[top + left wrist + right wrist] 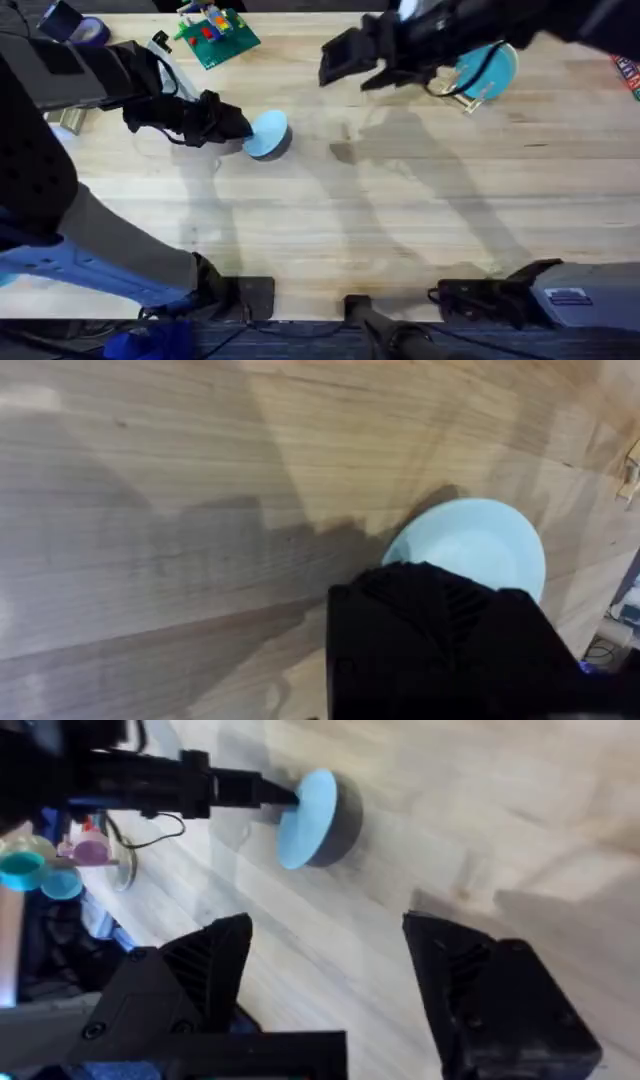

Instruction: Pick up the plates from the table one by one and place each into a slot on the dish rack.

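Left gripper (238, 128) seemingly pinching pale blue plate (267, 135), right gripper (345, 62) spread

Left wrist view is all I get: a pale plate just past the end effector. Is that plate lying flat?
Observer: It doesn't look flat. In the right wrist view the pale plate looks tipped, with dark shadow under it and the left end effector at its rim.
Operator: Where is the other plate?
Observer: Overhead, the teal plate is at the far right of the table, partly behind the right arm.
Operator: Is the right end effector carrying anything?
Observer: No. The right end effector is open, with bare table between its fingers.
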